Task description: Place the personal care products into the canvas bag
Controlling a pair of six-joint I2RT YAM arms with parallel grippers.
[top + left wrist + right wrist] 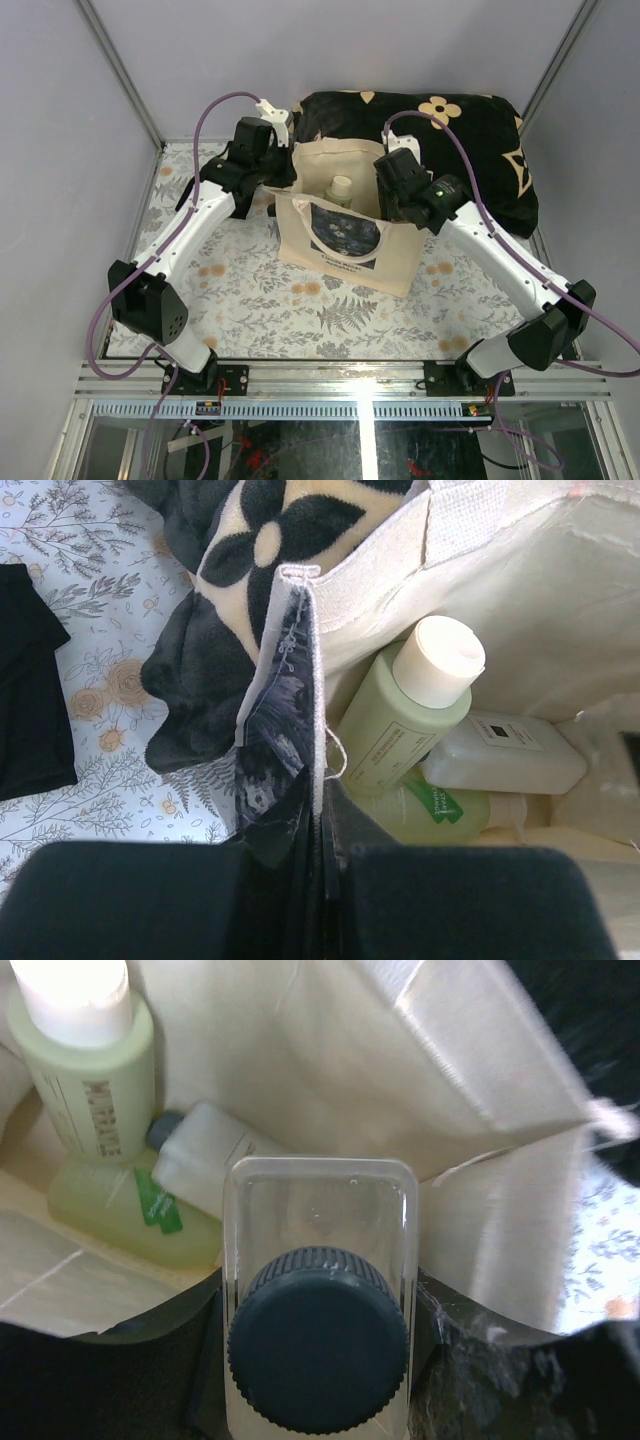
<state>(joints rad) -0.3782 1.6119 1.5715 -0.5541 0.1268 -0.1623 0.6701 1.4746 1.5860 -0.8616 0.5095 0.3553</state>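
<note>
While the canvas bag (400,262) stood with its rim pinched in the left gripper (322,865), two green bottles (400,725) and the white bottle (505,755) lay inside; the right gripper (318,1360) clamped the last, squat bottle (318,1250), seemingly over the opening.

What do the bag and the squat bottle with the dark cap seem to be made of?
The canvas bag: woven cloth, matte beige; its weave and stitched seam show. The squat bottle: clear glossy plastic, perhaps glass; the bag shows through it. Its dark cap: matte plastic, probably, with ribbed sides.
</note>
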